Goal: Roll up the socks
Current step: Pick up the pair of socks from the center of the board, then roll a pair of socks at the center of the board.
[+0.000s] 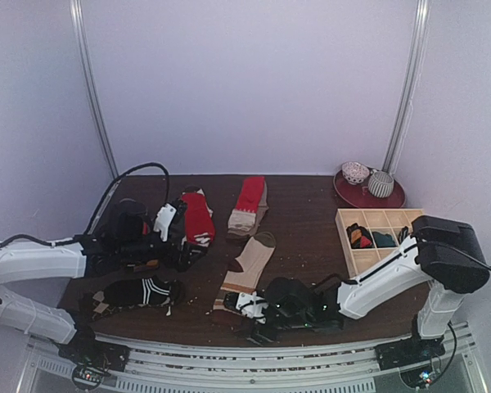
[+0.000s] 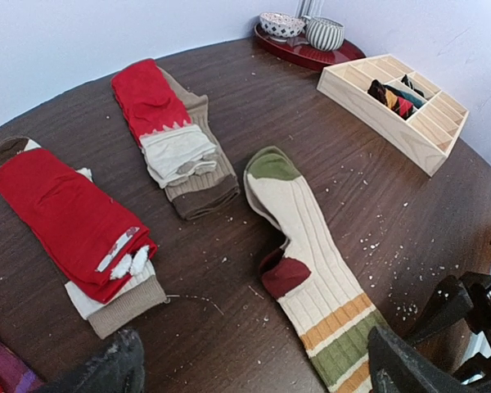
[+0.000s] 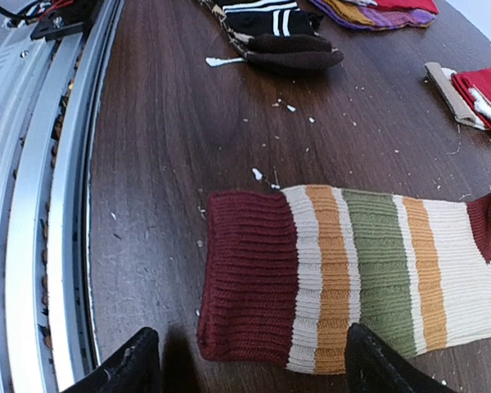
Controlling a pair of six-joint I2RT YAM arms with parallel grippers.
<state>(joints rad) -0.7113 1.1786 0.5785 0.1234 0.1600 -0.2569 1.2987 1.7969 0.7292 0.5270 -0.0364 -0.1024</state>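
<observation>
1. The beige banded sock (image 1: 247, 266) lies flat and unrolled on the tabletop (image 1: 311, 246). Its green toe points to the far edge and its dark red cuff to the near edge.
2. The right jaws stand apart at that sock's cuff, clamped on nothing. One finger (image 3: 135, 364) is over bare wood just off the cuff, and the other finger (image 3: 376, 364) is at the orange and green bands.
3. The left jaws, left of the beige sock's toe, are spread wide and hold nothing.
4. The black striped sock (image 1: 139, 291) lies bunched to the left of the beige sock's cuff, well apart from it.
5. One red sock stack (image 1: 198, 217) lies left of the beige sock's toe, and another red sock stack (image 1: 248, 201) lies just beyond it.
6. The wooden tray (image 1: 380, 214) sits to the right of the beige sock, with dark and coloured fabric in some compartments.
</observation>
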